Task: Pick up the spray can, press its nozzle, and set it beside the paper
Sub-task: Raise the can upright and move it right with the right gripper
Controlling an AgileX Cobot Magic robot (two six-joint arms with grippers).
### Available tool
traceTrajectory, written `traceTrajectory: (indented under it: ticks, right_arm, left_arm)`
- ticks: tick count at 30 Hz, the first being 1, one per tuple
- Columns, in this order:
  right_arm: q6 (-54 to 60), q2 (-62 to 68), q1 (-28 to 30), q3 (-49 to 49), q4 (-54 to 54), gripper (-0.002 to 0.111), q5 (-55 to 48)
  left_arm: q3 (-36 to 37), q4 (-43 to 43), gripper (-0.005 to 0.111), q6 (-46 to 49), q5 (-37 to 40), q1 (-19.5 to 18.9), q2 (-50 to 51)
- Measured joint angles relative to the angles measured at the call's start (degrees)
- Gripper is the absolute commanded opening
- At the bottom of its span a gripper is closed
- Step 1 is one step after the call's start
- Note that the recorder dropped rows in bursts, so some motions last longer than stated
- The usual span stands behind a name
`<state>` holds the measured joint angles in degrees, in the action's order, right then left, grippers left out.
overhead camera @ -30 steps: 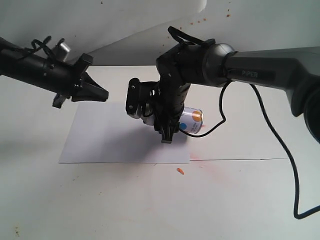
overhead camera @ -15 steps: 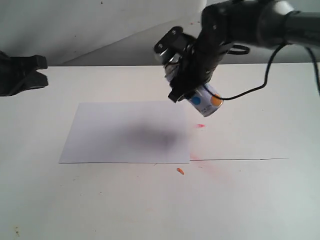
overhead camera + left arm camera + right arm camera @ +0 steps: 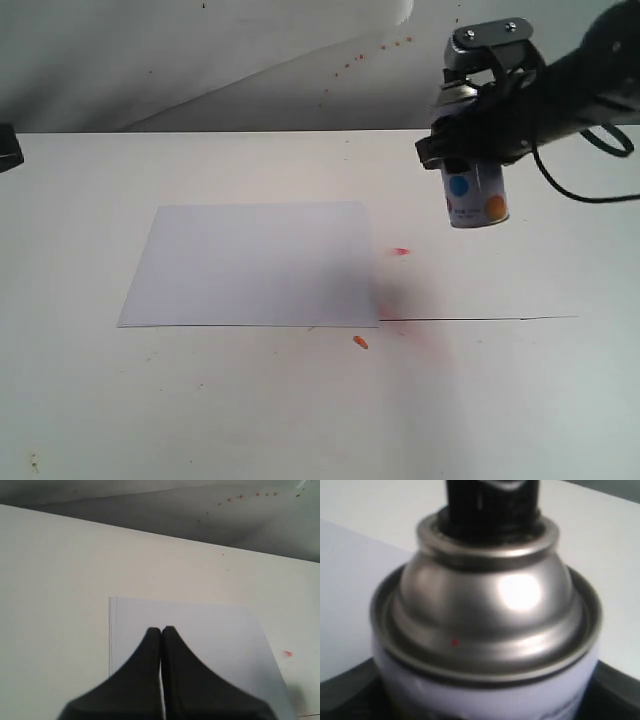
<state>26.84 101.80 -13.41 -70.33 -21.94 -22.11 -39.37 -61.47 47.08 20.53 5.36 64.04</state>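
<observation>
The spray can (image 3: 475, 197), silver-white with blue and orange dots, hangs upright above the table to the right of the paper (image 3: 250, 262). My right gripper (image 3: 470, 150) is shut on its upper body. In the right wrist view the can's metal shoulder (image 3: 490, 605) fills the picture, with the black nozzle (image 3: 492, 502) on top and nothing touching it. The exterior view hides the nozzle behind the gripper. My left gripper (image 3: 161, 629) is shut and empty, hovering well to the left of the paper (image 3: 215, 630).
A red stain (image 3: 401, 251) and an orange fleck (image 3: 361, 342) mark the table right of the paper. A thin dark line (image 3: 480, 319) runs across the table. A black cable (image 3: 585, 195) loops below the right arm. Only a black bit of the left arm (image 3: 8, 147) shows.
My right gripper has carried the can from over the paper's right part up and to the right, and the can has turned upright. The left arm has drawn back to the left edge.
</observation>
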Motion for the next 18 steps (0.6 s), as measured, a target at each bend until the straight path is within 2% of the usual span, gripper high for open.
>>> traceTrajectory:
  ticks: [6,12,15,18]
  right_arm:
    - [0.11,-9.68,0.00,19.02,-3.23,0.000,19.65]
    - [-1.60,-16.98,-0.83,32.63,-3.29,0.000,36.01]
    - [-7.70,-18.35,-2.50,37.25,3.00,0.000,44.66]
    - [-15.27,-18.50,-3.73,38.48,15.42,0.000,50.53]
  left_arm:
    - [2.77,-0.57,0.000,0.00,0.00,0.00,-4.42]
    - [5.07,-0.82,0.000,0.00,-0.48,0.00,-6.89]
    - [6.02,-0.82,0.000,0.00,-0.89,0.00,-8.48]
    - [7.39,-0.93,0.000,0.00,-2.84,0.00,-11.09]
